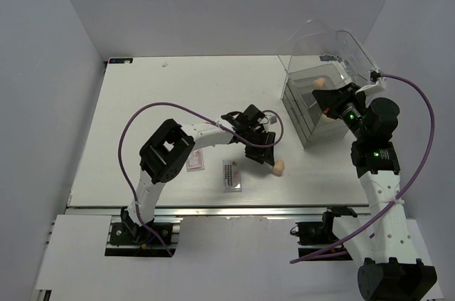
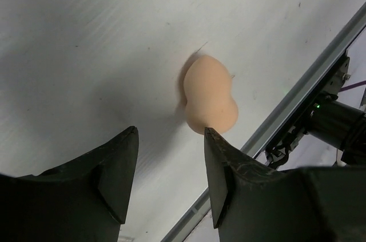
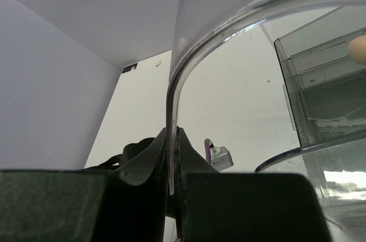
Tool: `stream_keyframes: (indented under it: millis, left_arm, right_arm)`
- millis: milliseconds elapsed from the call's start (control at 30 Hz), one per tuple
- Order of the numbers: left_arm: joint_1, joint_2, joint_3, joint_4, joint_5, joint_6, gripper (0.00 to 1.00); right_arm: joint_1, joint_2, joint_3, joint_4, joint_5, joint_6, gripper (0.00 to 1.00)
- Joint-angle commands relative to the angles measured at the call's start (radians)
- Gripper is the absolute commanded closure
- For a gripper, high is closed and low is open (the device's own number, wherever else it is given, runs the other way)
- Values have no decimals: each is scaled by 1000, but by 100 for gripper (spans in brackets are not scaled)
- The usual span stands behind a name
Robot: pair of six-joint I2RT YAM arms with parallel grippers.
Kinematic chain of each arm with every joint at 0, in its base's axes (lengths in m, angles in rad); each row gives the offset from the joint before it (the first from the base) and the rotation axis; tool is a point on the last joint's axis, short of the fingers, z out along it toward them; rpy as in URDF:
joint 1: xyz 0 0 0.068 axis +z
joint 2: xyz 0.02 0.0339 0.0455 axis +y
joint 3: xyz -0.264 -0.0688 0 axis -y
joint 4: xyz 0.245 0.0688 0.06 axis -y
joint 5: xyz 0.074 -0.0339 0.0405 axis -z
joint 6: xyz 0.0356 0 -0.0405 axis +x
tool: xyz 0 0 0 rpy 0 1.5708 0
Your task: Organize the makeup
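A peach egg-shaped sponge (image 2: 209,96) lies on the white table just past the tips of my left gripper (image 2: 171,133), which is open and holds nothing. From above, that sponge (image 1: 279,167) sits right of the left gripper (image 1: 266,156). A pinkish palette (image 1: 195,162) and a dark-rowed palette (image 1: 232,174) lie flat to its left. My right gripper (image 3: 173,139) is shut on the edge of the clear lid (image 3: 189,59) and holds it raised over the drawer box (image 1: 313,112). Another sponge (image 1: 320,82) rests in the box's top compartment.
The clear drawer box stands at the table's right, its lid (image 1: 334,41) tipped up and back. The metal rail of the table's near edge (image 2: 297,104) runs close in front of the loose sponge. White walls close in the left, back and right sides.
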Motion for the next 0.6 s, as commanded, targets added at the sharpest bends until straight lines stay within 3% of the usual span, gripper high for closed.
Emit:
stream_keyframes:
  millis: [0, 567]
  left_arm:
    - [-9, 6, 38, 3, 12, 10, 41]
    - [-24, 56, 75, 118, 133, -102, 45]
  right_arm:
    - [-3, -20, 30, 106, 15, -35, 100]
    - [-3, -14, 31, 109, 18, -36, 100]
